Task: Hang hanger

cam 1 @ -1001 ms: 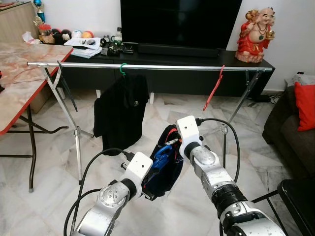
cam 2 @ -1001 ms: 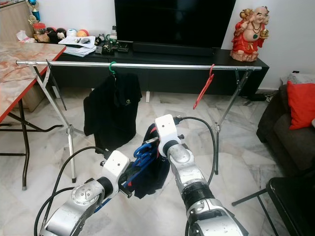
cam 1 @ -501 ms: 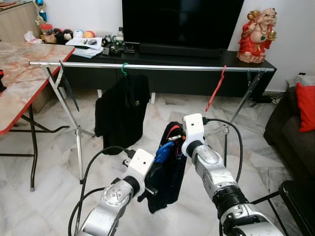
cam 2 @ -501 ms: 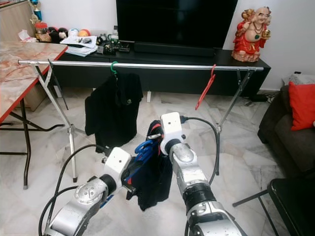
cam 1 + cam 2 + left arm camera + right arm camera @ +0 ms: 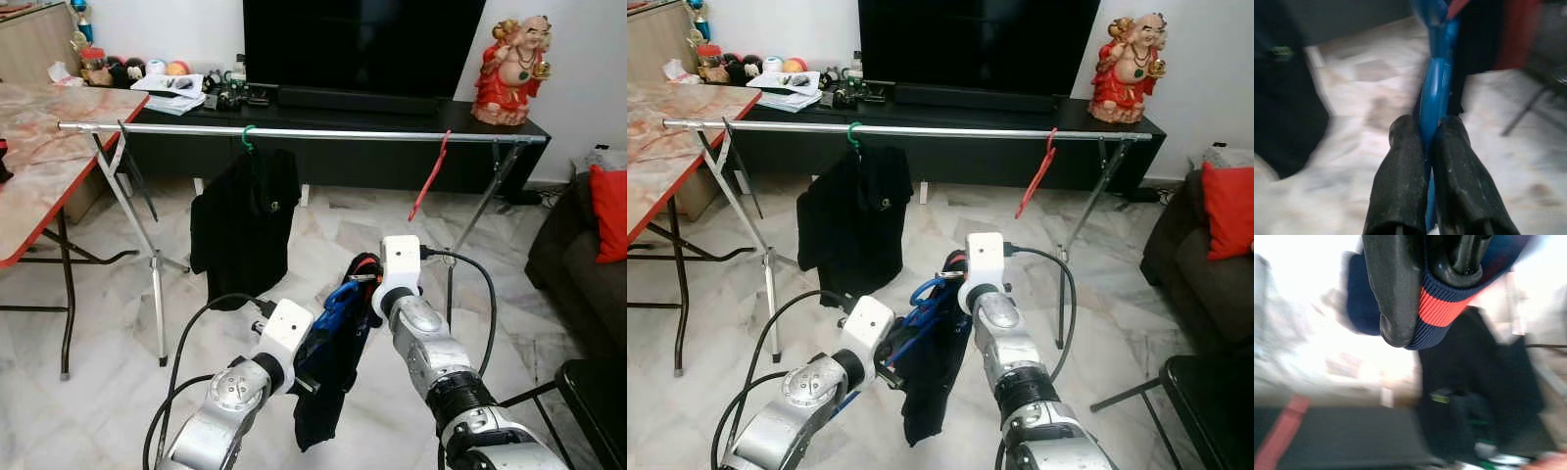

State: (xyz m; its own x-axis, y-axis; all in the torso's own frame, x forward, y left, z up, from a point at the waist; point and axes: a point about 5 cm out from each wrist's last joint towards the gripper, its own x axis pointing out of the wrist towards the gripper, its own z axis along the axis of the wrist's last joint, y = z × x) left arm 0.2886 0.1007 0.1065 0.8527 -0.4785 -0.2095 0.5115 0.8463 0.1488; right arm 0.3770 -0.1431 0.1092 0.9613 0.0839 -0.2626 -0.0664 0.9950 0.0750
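Four hangers: a green one [image 5: 247,138] carrying a black shirt [image 5: 242,220], a bare red one [image 5: 429,176] and a dark one on the clothes rail [image 5: 294,131] (at 12 o'clock), plus a blue hanger [image 5: 338,302] with a dark garment [image 5: 328,377] held low between two raised, forward-reaching arms. The left end effector [image 5: 1422,134] pinches the blue hanger's bar tight; the right end effector [image 5: 1425,289] is clamped on the garment's red-striped collar [image 5: 1442,303]
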